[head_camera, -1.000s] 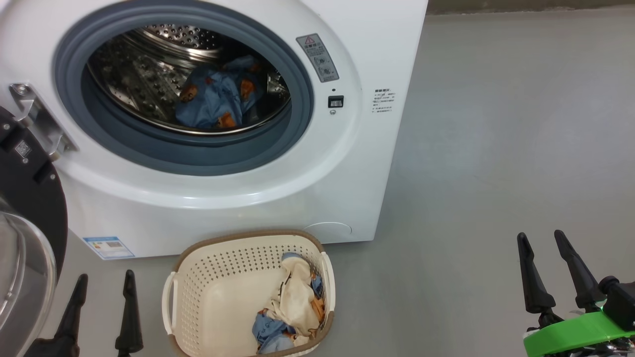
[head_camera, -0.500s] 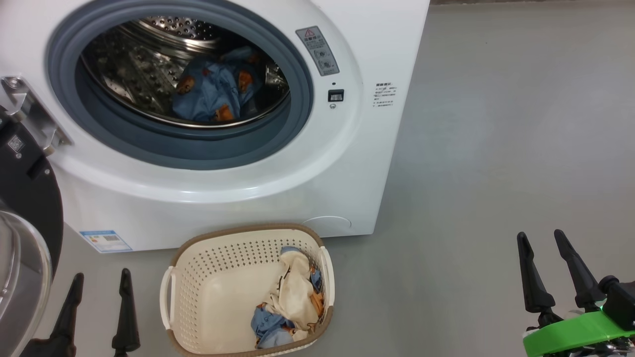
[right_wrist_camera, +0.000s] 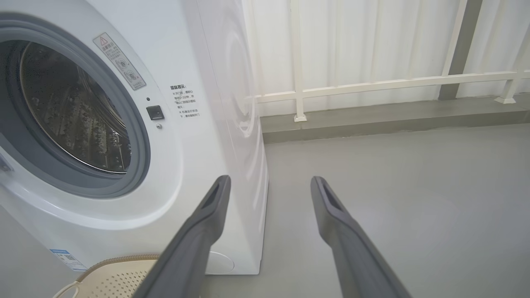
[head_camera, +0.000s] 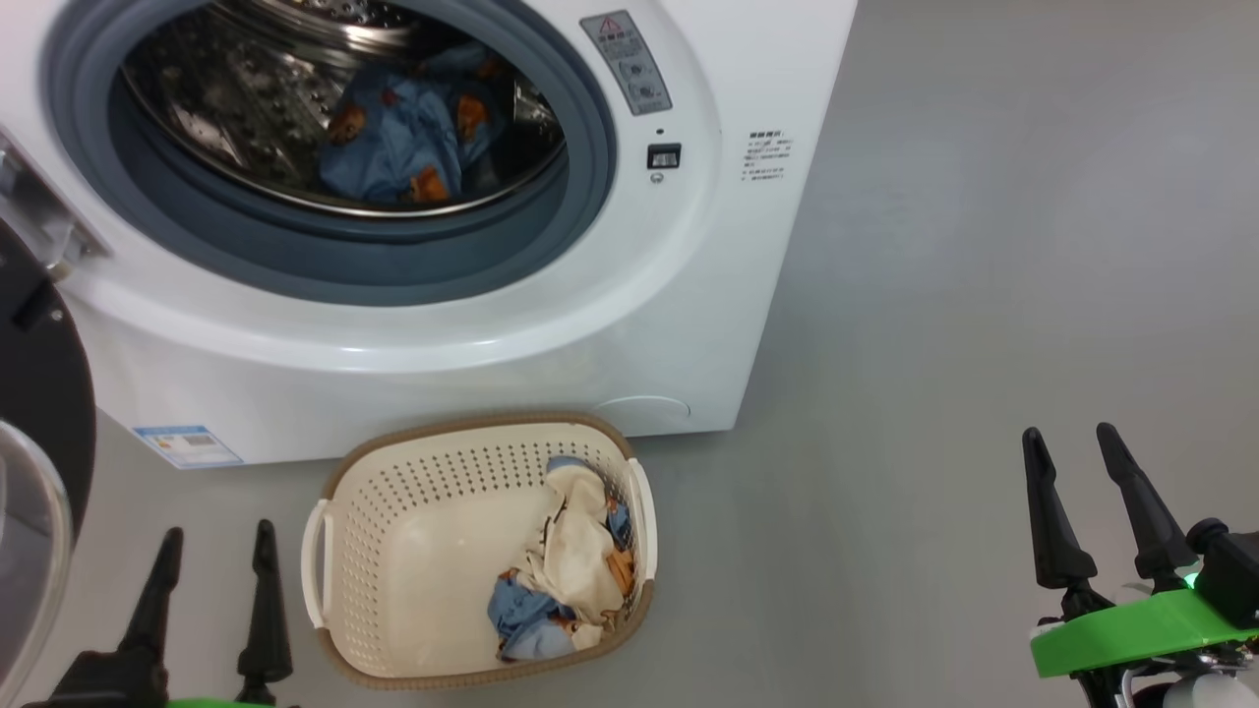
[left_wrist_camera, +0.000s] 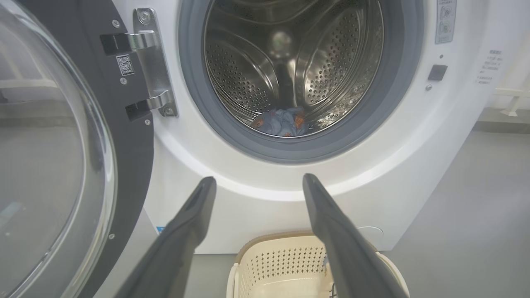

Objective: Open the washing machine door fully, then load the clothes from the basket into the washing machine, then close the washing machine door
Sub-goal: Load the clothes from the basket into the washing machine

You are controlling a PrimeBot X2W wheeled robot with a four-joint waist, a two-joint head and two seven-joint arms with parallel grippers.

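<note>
The white washing machine (head_camera: 551,324) stands with its door (left_wrist_camera: 62,157) swung wide to the left on a metal hinge. A light blue garment with orange marks (head_camera: 393,138) lies in the steel drum (left_wrist_camera: 290,66). On the floor before the machine sits the cream basket (head_camera: 413,551), holding a cream-white garment (head_camera: 580,551) over a blue one (head_camera: 521,619). My left gripper (head_camera: 216,536) is open, just left of the basket and low. My right gripper (head_camera: 1067,433) is open over bare floor far right of the basket. Both hold nothing.
Grey floor (head_camera: 984,246) stretches right of the machine. In the right wrist view a white railing (right_wrist_camera: 372,85) and a low step run along the back wall. The open door's glass bulges beside my left arm.
The head camera has tilted, so the machine and basket sit higher and further left in the picture. Both grippers stay open and empty.
</note>
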